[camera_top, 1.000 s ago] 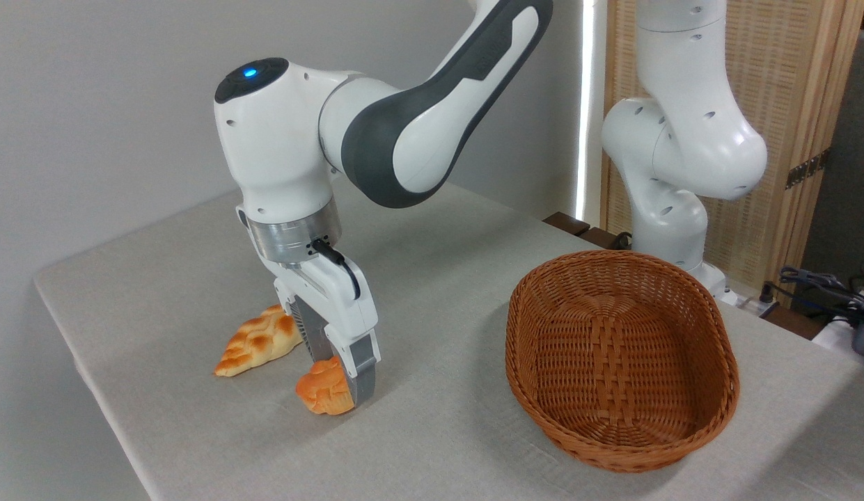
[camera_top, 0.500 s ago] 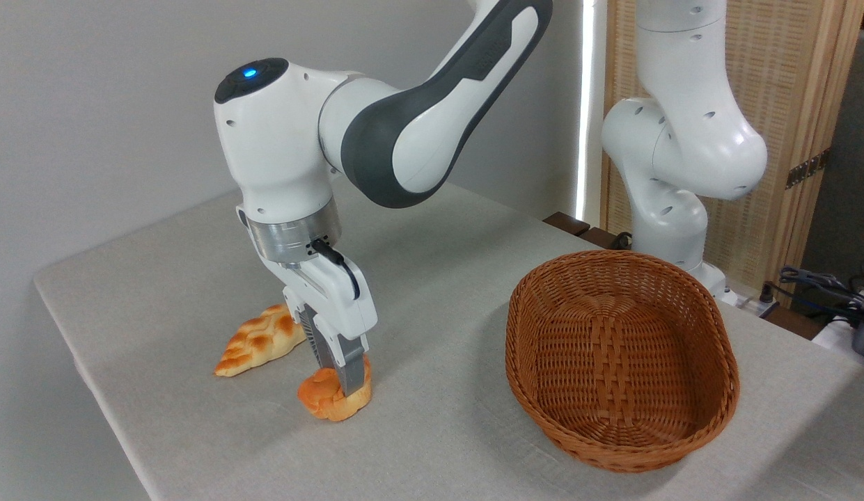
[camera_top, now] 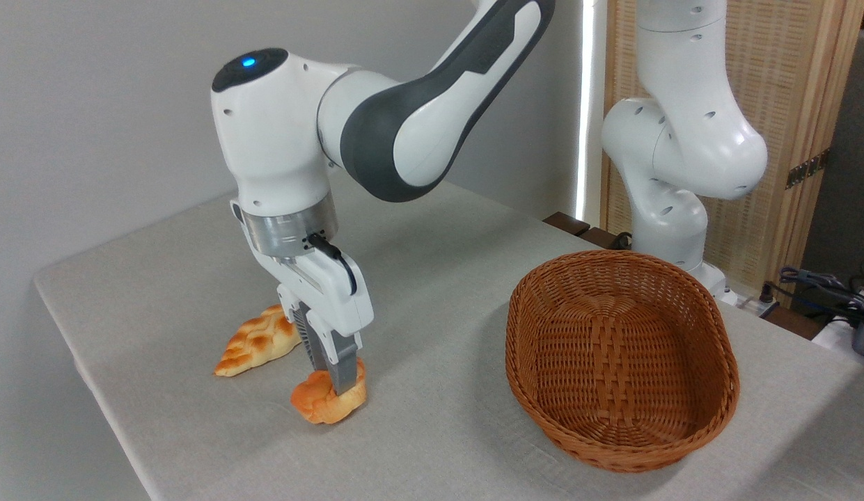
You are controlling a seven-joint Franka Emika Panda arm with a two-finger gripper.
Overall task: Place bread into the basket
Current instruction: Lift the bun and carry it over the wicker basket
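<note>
Moved: bread [camera_top: 325, 402] shifts slightly left and tilts since a moment ago.
Pincer: my gripper [camera_top: 340, 379] is clamped on it, fingers pointing down.
Arm: bent over table [camera_top: 432, 278].
Basket [camera_top: 621, 358]: well apart, right.
Loaf [camera_top: 257, 339]: behind-left.

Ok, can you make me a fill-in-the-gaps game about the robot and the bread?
1. The end effector is pinching the small round ____.
2. The brown wicker basket has ____ inside it.
3. The braided loaf lies on the ____ side of the bun in the picture.
4. The basket sits on the grey ____.

Missing words: bun; nothing; left; table
</note>
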